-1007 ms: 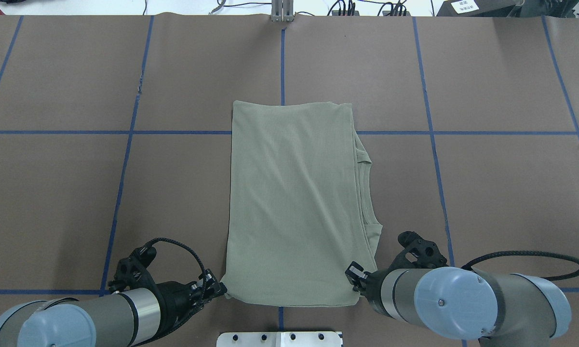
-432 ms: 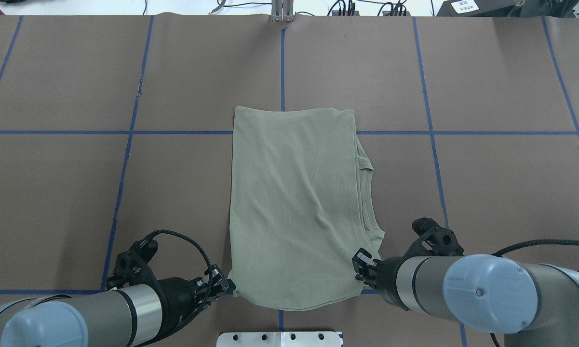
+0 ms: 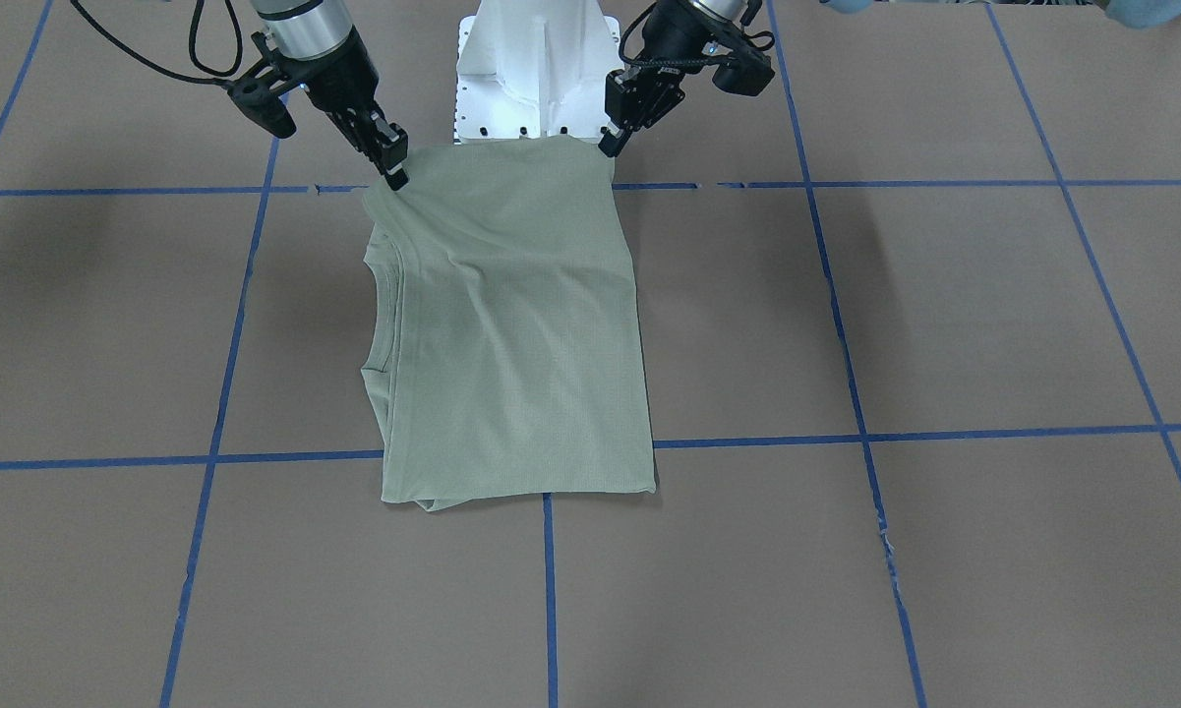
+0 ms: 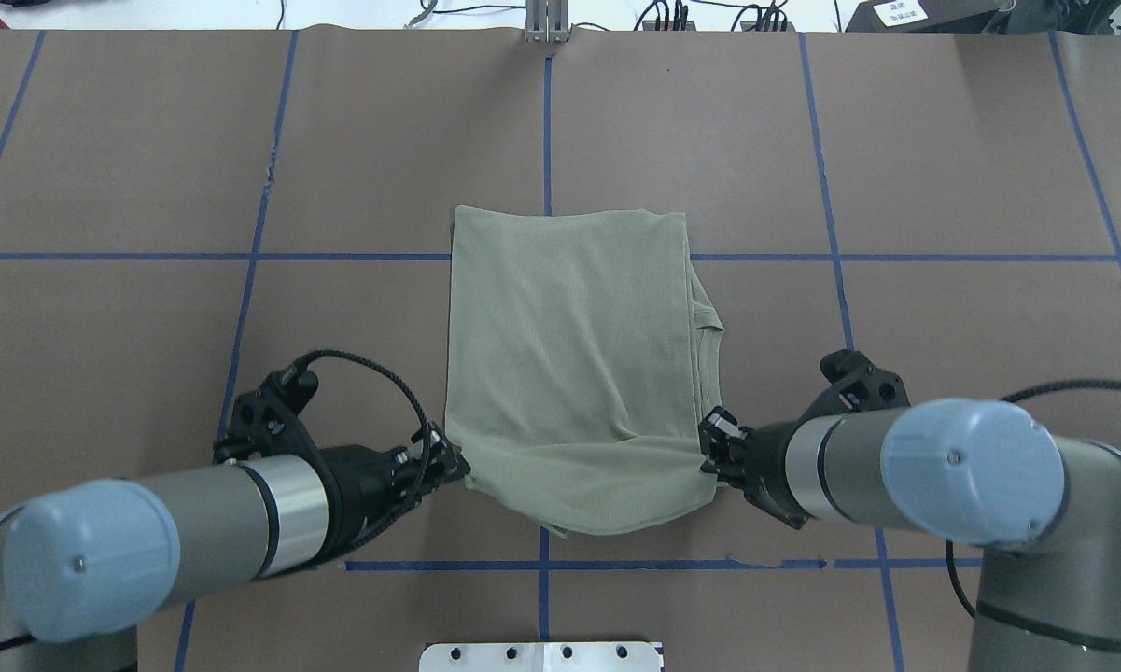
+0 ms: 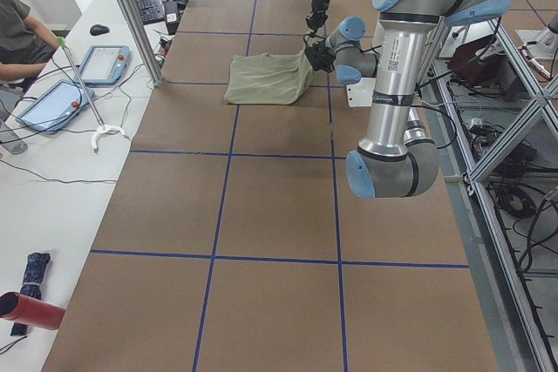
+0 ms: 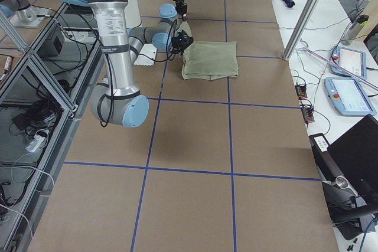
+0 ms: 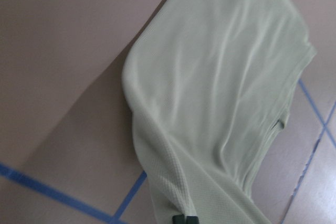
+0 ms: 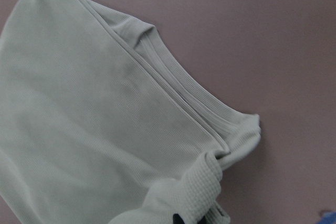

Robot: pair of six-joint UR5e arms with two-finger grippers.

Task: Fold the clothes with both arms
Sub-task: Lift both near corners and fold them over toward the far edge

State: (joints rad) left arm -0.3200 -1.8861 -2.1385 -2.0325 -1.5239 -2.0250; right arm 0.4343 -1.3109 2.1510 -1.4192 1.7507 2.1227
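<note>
Shirt (image 4: 569,373) at centre of table (image 4: 989,373), sleeves already folded in. Left gripper (image 4: 455,463) and right gripper (image 4: 708,447) each clamped on near corner, near edge raised. Remaining: fold to far edge, release.

A brown-covered counter (image 4: 989,140) spread beneath and around both pairs of jaws, marked into squares by blue tape lines (image 4: 103,256); one line ran crosswise just behind the jaws, another lengthwise midway between them. A white base plate (image 4: 541,656) sat behind and between the jaws. Well beyond them, across the counter, a white side desk (image 5: 35,215) carried a control tablet (image 5: 105,63), a second tablet (image 5: 51,104), a keyboard (image 5: 146,4), a mouse (image 5: 98,30) and, far off to the left jaws' side, a red bottle (image 5: 30,309). A seated person (image 5: 17,37) rested an arm there.
</note>
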